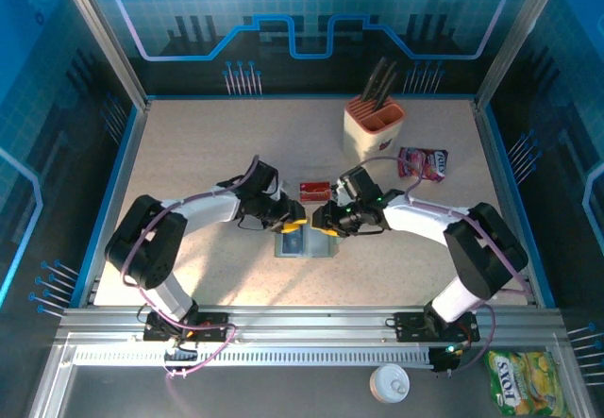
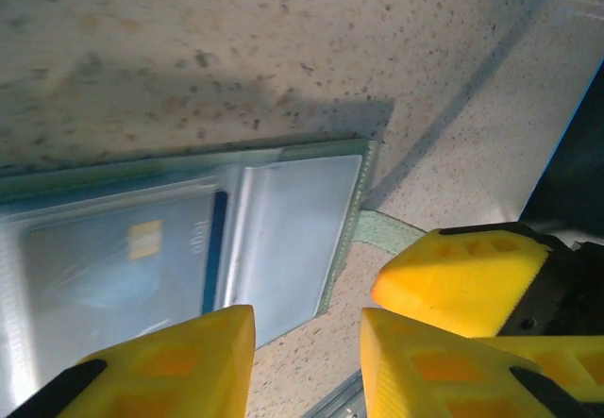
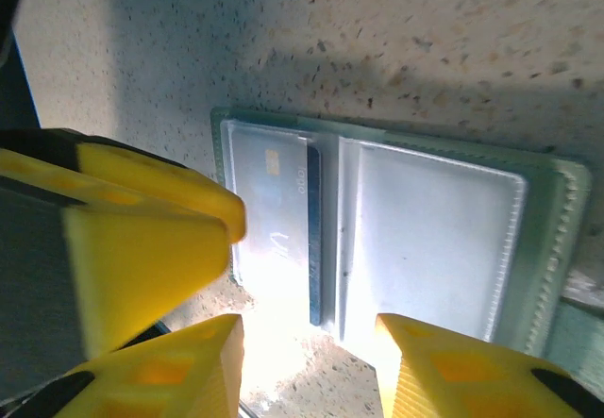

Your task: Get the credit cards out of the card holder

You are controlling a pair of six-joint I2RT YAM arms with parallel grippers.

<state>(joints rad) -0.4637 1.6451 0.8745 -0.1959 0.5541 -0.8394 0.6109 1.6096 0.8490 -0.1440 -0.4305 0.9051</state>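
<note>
The card holder [image 1: 304,244] lies open on the tabletop [image 1: 208,154], a blue-and-white card [image 3: 278,201] tucked in its clear pocket [image 2: 85,286] (edge possibly flush; glare hides it). Left tool [image 2: 307,361] and right tool [image 3: 311,361], both spread, crowd together: they may collide, or drag the whole holder.

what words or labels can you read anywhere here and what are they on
"FOX'S": on the yellow-green bag lying beyond the table's near edge, top view.
Pink packet: pale logo, too small to read.
Knife block: red label, too small to read.
Red card on the table: pale markings, too small to read.
Blue-and-white card in the card holder: print blurred behind the clear sleeve.
</note>
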